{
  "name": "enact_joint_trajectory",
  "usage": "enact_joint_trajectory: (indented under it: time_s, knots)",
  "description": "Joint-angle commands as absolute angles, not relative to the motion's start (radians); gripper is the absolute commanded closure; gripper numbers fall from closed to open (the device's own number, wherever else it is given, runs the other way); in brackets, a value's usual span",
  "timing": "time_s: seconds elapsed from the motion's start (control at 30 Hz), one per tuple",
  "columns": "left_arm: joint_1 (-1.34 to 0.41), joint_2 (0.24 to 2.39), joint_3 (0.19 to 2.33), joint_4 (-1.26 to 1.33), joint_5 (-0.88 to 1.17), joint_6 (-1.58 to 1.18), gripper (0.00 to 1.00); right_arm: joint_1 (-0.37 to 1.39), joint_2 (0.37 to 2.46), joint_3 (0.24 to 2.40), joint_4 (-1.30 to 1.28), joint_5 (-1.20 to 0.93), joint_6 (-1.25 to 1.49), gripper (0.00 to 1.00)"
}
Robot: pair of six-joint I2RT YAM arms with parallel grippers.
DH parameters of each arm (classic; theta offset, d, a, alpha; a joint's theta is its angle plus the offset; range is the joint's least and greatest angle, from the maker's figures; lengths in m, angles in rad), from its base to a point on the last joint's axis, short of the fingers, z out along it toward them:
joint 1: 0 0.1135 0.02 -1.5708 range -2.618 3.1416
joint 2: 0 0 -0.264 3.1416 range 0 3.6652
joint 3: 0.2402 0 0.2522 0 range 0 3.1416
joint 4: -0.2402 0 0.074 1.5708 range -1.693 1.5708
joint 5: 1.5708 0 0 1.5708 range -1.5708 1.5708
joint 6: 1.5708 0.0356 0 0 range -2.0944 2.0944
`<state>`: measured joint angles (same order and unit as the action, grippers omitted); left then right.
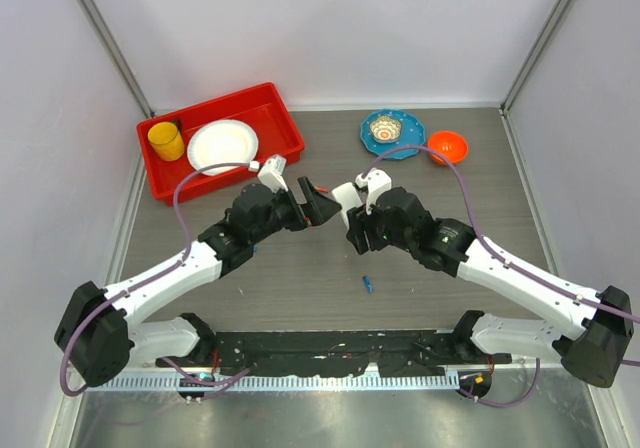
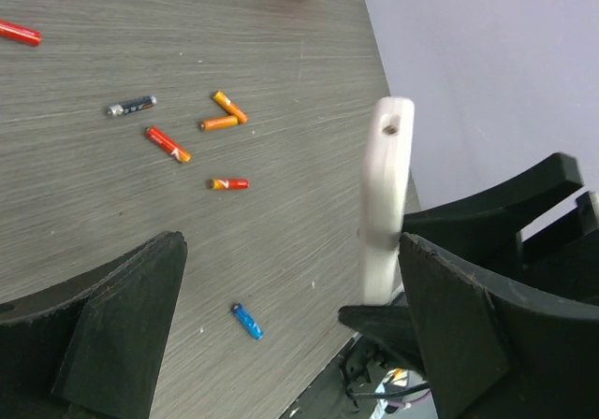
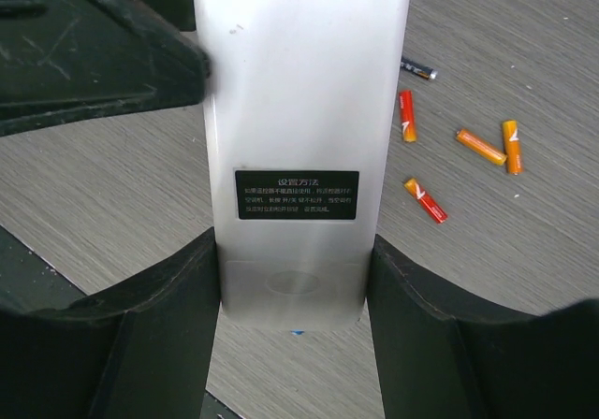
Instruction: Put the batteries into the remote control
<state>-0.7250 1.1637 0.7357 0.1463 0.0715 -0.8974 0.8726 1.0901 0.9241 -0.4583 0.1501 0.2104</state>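
From overhead, both arms are reaching in over the middle of the grey worktop (image 1: 290,268). The right gripper (image 1: 352,206) is gripping the white remote control (image 1: 345,196) above the worktop's centre. The left gripper (image 1: 312,203) is facing it with its jaws spread wide. A blue battery (image 1: 368,284) is lying alone toward the near edge. A red tray (image 1: 275,103) is sitting at the far left corner, carrying a yellow cup (image 1: 166,141) and a white plate (image 1: 222,147). A blue plate (image 1: 408,134) and an orange bowl (image 1: 448,146) are sitting by the far edge.

The left wrist view is showing the left gripper (image 2: 290,251) wide open and holding nothing. The remote control (image 2: 384,195) is standing edge-on inside the gap, close to one finger; whether they are touching is unclear. Orange-red batteries (image 2: 168,144) and one dark one are lying scattered on the worktop (image 2: 281,54) beyond, with the blue battery (image 2: 247,321) nearer.

In the right wrist view, the right gripper (image 3: 292,251) is clamping the remote control (image 3: 299,82) by its two long edges, plain white back and black label facing the camera. More batteries (image 3: 426,200) are lying loose on the worktop (image 3: 505,26) beside it.
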Motion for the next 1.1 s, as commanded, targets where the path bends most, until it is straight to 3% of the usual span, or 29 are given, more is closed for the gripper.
enact_joint_trajectory:
  time_s: [0.0,0.13,0.57,0.87,1.07]
  knots:
    - [-0.741,1.183,0.739,0.319,0.089,-0.940,0.00,0.891,1.109,0.971,-0.416,0.149,0.196,0.70]
    - [-0.744,1.195,0.733,0.376,0.094,-0.948,0.02,0.896,1.118,0.971,-0.407,0.135,0.199,0.70]
    - [-0.787,1.301,0.687,0.575,0.103,-1.012,0.38,0.900,1.120,0.971,-0.354,0.074,0.229,0.70]
    - [-0.787,1.310,0.601,0.748,0.092,-1.075,0.43,0.900,1.111,0.959,-0.322,0.035,0.252,0.70]
    - [-0.788,1.310,0.598,0.755,0.091,-1.074,0.58,0.900,1.106,0.956,-0.324,0.034,0.253,0.70]
